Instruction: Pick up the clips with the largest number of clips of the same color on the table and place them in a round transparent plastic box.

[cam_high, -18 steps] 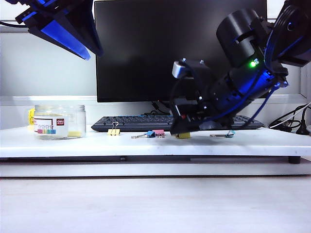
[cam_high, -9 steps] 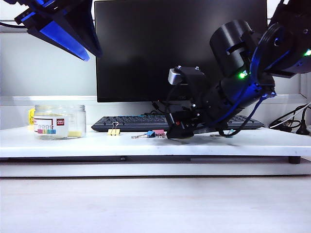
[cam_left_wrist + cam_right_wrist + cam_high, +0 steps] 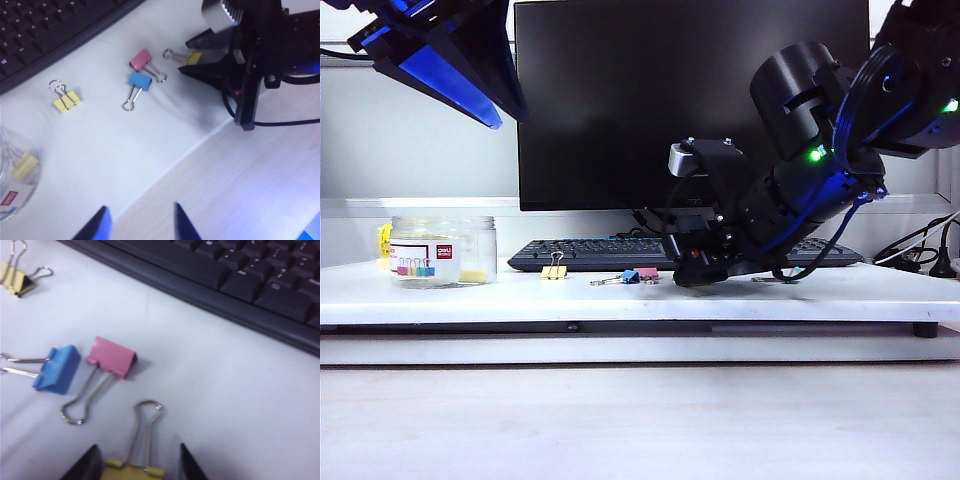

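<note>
The jaws of the right gripper (image 3: pixel 136 462) stand spread, one finger on each side of a yellow clip (image 3: pixel 132 472) that lies flat on the white bench (image 3: pixel 210 380); whether the pads already touch its body I cannot tell. The clip's silver wire handle points away from the jaws toward the keyboard (image 3: pixel 240 275). Just beyond it lie a pink clip (image 3: pixel 111 357) and a blue clip (image 3: pixel 56 368), side by side and nearly touching.

In the left wrist view the right gripper (image 3: pixel 200 64) is down at the bench with that same yellow clip (image 3: pixel 194 58) between its dark fingertips.

The left gripper (image 3: pixel 140 222) hangs high above the bench near its front edge, holding nothing. Its jaws show a gap between the two tips, though a fairly narrow one.

A second yellow clip (image 3: pixel 66 100) sits alone on the bench, between the pink and blue pair and the round transparent plastic box (image 3: pixel 443 251). The box stands upright at the left end of the bench, well apart from both grippers, its label facing the exterior camera. A third yellow clip (image 3: pixel 473 275) lies on the bottom inside it.
</note>
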`<state>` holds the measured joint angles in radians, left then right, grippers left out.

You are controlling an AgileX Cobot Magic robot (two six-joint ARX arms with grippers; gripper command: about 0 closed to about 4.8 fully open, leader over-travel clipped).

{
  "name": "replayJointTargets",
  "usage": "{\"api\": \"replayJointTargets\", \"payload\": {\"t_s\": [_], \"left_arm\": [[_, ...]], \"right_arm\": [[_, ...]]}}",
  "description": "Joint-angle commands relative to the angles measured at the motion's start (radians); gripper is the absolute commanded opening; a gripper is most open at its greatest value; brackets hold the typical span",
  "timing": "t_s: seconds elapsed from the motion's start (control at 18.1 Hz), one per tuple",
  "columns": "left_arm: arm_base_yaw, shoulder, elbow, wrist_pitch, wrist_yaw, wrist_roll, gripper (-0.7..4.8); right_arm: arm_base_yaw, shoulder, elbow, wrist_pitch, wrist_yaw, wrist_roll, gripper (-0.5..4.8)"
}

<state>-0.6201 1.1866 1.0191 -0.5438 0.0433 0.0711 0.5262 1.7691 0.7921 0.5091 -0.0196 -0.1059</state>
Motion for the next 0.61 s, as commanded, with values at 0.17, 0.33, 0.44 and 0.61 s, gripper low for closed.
{"api": "replayJointTargets", "payload": {"t_s": [0.17,0.33,0.44,0.61], "left_arm": [[0.000,-0.004,0.003,-0.013,0.005,0.000,1.75],[0.000,-0.005,0.003,-0.023,0.006,0.000,1.75],[0.000,-0.005,0.003,-0.023,0.006,0.000,1.75],[0.000,-0.005,0.003,-0.026,0.006,-0.001,1.75]], "right_arm": [[0.002,0.003,-0.004,-0.121,0.002,-0.002,2.06],[0.002,0.003,-0.005,-0.165,0.002,0.002,2.06],[0.002,0.002,-0.005,-0.170,0.000,0.013,1.97],[0.002,0.002,-0.005,-0.192,-0.001,0.076,1.98]]}}
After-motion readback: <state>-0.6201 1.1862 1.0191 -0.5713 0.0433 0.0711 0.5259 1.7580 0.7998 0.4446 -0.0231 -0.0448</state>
